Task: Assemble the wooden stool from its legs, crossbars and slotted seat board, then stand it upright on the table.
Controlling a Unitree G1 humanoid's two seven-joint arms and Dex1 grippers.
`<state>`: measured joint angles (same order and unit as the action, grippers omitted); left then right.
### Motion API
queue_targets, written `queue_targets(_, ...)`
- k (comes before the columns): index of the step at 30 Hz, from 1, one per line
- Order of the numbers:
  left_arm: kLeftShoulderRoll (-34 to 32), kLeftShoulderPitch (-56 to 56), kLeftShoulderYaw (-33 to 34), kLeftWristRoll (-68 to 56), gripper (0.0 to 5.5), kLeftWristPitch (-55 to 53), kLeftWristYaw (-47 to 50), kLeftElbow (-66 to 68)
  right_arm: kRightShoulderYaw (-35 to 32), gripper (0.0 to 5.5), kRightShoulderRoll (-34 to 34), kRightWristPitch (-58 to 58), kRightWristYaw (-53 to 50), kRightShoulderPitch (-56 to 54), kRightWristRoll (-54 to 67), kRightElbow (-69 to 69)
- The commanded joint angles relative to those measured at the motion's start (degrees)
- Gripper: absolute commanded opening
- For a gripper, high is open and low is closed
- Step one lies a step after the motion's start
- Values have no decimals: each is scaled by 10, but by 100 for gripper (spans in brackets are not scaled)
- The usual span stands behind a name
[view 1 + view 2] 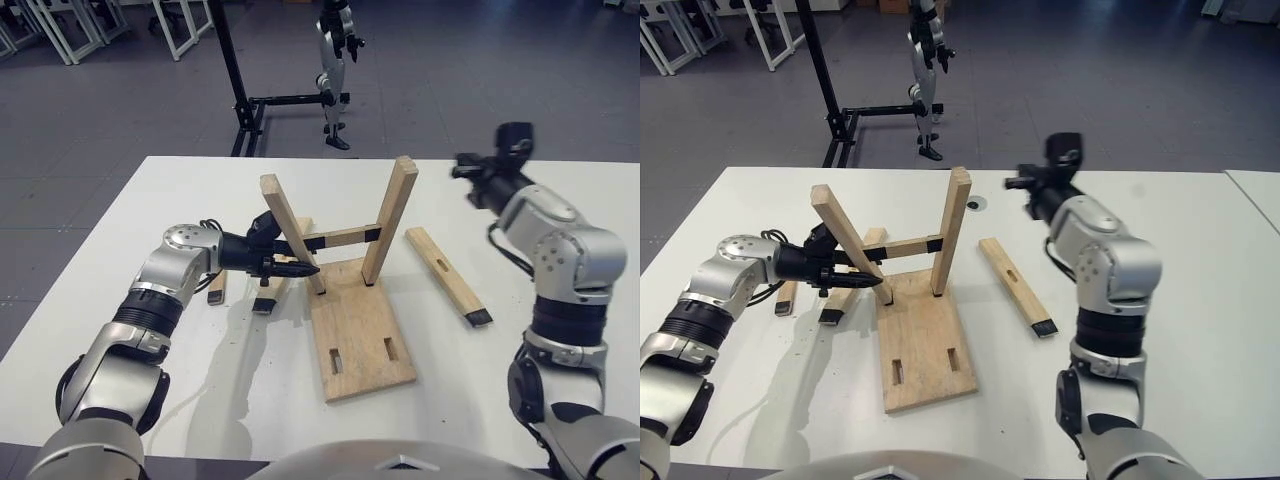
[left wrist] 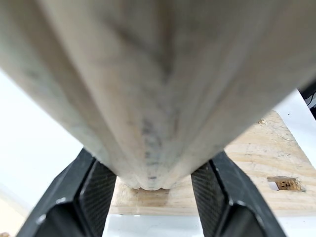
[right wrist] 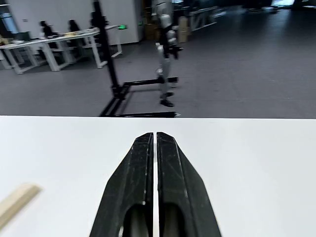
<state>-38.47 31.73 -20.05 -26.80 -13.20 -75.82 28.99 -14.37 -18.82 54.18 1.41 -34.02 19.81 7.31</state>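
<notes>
Wooden seat board [image 1: 362,335]: lying flat on the white table [image 1: 180,200], with two open slots [image 1: 335,362] showing at its near end.
Left leg [image 1: 285,225]: standing in the board's far end and leaning to the left.
Right leg [image 1: 390,215]: standing beside it and tilting slightly right.
Crossbar [image 1: 345,237]: bridging the two legs about halfway up.
Left gripper [image 1: 295,267]: clamping the left leg low down, with one finger [image 2: 94,192] pressing on each side.
Right gripper [image 3: 153,136]: hovering above the table's far right side, fingers pressing together and holding nothing.
Loose leg [image 1: 448,275]: lying flat just right of the board, its black tip pointing toward the robot.
Spare pieces [image 1: 270,295]: lying left of the board, under the left gripper.
</notes>
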Motion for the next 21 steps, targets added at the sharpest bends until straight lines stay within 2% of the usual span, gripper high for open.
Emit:
queue_targets(1,15,-117,-113,123,207,-82,10,64,-11,14,-25,14,-45,22,-51,6)
queue_targets(4,20,-124,-116,127,207,-70,18,59,67,14,59,63,-51,25,-33,65)
queue_targets(7,26,-117,-121,133,207,-64,19,63,143,14,195,121,-27,-15,41,99)
queue_targets(9,30,-106,-127,139,207,-61,13,68,144,14,287,152,-7,-50,111,119)
queue_targets(11,37,-92,-137,148,207,-55,8,75,131,14,333,188,12,-60,165,148)
queue_targets(13,40,-85,-142,150,207,-53,5,75,119,14,327,206,20,-48,155,154)
queue_targets(17,35,-93,-145,155,207,-32,0,70,84,14,219,188,34,-3,89,133)
queue_targets(21,32,-97,-137,147,207,-22,-5,68,-34,14,99,116,19,-22,33,78)
